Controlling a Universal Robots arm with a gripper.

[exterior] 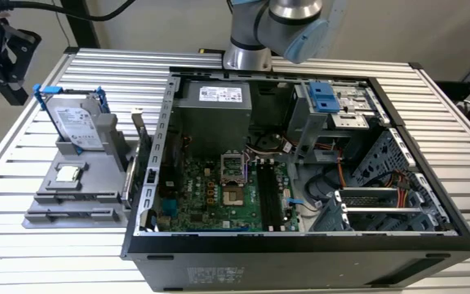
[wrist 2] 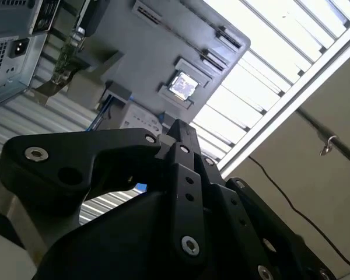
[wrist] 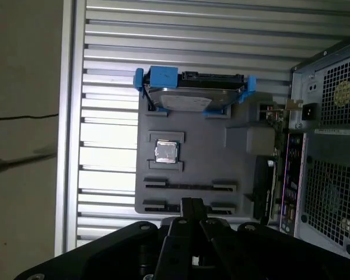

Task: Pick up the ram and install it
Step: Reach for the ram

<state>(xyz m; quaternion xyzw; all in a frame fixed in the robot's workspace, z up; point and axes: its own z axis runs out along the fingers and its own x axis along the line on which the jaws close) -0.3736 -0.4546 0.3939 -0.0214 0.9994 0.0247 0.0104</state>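
Note:
The ram (wrist: 189, 186) is a thin dark strip standing on edge in a long slot of the grey holder (wrist: 204, 151), between two end clips. The holder (exterior: 76, 184) sits on the slatted table, to the exterior view's left of the open computer case (exterior: 300, 245). My gripper (wrist: 191, 203) hangs well above the holder, its black fingers drawn together to a single tip with nothing between them. In the second wrist view the gripper (wrist 2: 178, 125) is also shut, with the holder beyond it. Long black memory slots (exterior: 269, 196) lie on the motherboard inside the case.
A silver hard drive in a blue frame (exterior: 76, 122) stands at the holder's far end, and a small square chip (wrist: 167, 151) lies in its middle. A dark card (wrist: 262, 186) stands on edge between holder and case. The table edge (wrist: 70, 146) runs close beside the holder.

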